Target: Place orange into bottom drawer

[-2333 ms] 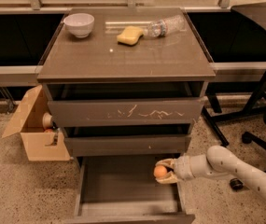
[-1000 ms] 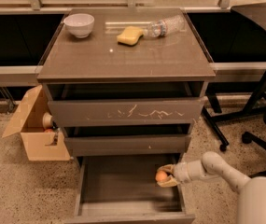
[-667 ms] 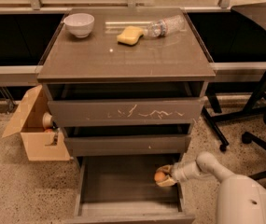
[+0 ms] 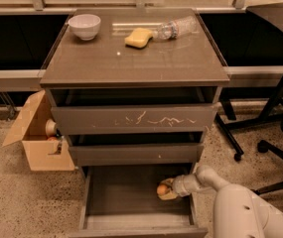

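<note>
Gripper (image 4: 167, 191), half-hidden orange (image 4: 161, 188), inside bottom drawer (image 4: 123, 196)

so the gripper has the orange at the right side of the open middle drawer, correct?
Wrong drawer. The camera view shows the gripper releasing the orange at the right side of the open bottom drawer, not the middle one.

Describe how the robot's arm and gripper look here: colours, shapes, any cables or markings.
The arm is smooth white: a bulky rounded shell tapering through a ball-like joint to a pale grey wrist cuff. The two-finger gripper, inside the open grey-brown bottom drawer and opening around the small round orange fruit, has short tan fingers. No cables or markings show.
</note>
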`<state>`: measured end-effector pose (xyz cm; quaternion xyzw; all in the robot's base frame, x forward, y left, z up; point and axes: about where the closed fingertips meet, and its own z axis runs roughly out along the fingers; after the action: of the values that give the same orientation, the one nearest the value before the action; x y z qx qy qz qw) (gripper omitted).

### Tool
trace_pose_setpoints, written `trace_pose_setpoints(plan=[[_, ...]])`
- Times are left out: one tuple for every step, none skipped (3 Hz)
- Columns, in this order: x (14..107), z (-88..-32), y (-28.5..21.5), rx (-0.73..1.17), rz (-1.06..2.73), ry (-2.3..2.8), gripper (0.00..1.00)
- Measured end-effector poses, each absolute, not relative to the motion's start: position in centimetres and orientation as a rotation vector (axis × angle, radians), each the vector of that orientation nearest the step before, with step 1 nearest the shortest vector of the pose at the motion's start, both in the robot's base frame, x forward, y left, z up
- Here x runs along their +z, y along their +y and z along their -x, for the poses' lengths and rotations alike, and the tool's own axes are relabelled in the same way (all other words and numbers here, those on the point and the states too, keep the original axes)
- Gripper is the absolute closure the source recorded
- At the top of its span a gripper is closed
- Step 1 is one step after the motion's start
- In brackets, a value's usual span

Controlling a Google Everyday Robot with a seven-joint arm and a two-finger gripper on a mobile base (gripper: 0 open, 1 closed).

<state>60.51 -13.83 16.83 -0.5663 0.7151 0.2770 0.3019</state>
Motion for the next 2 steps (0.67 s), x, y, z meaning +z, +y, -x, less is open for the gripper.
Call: trace_pose_setpoints(plan=[[15.61, -60.78, -12.80, 0.717, 1.483, 1.916, 0.50], [15.44, -60.75, -12.38, 0.712, 1.480, 1.918, 0.27]])
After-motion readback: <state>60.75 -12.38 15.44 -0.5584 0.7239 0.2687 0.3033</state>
